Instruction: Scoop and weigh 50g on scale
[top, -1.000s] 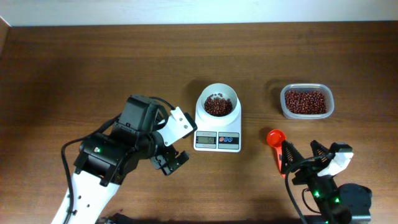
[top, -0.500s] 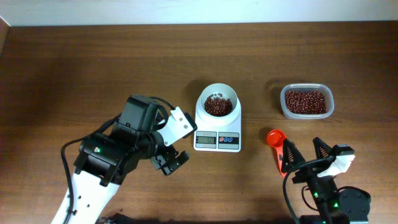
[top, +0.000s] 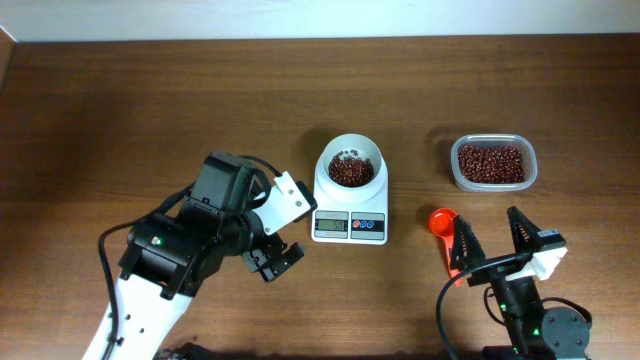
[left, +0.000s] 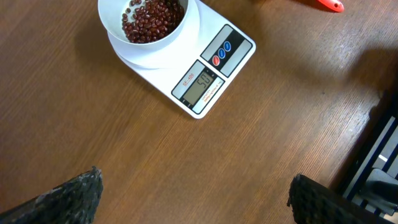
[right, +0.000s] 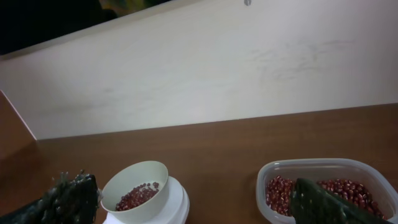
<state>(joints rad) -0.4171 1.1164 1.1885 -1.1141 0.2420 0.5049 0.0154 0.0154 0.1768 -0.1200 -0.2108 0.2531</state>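
Wooden bench (top: 150, 100): fills most of the overhead view; everything for the task stands right of centre.
Left arm (top: 190, 250): lower left of the overhead, clear of the scale and touching nothing.
Left fingers (left: 71, 198): wide apart at the two lower corners of the wrist view, only bare wood between them.
Right fingers (right: 320, 202): spread wide and empty, at the lower right of the overhead; they look raised off the bench.
Scale (top: 350, 226): centre of the overhead, upright, display and buttons towards the lower edge.
Tub (top: 494, 139): right of the scale and well apart from it, holding a deep layer of spare beans.
Bowl (top: 325, 160): sits on the scale's platform, partly filled.
Scoop (top: 443, 222): orange-red, lying on the bench between scale and tub. Its handle runs beside one right finger, unclamped, and its cup looks empty.
Beans (top: 350, 171): the weighed portion lies in the bowl, a shallow heap on the bottom.
Display (left: 200, 85): the digits look like a five and a zero, though small. If so, scooping and weighing are done, and little seems left beyond drawing the arms back.
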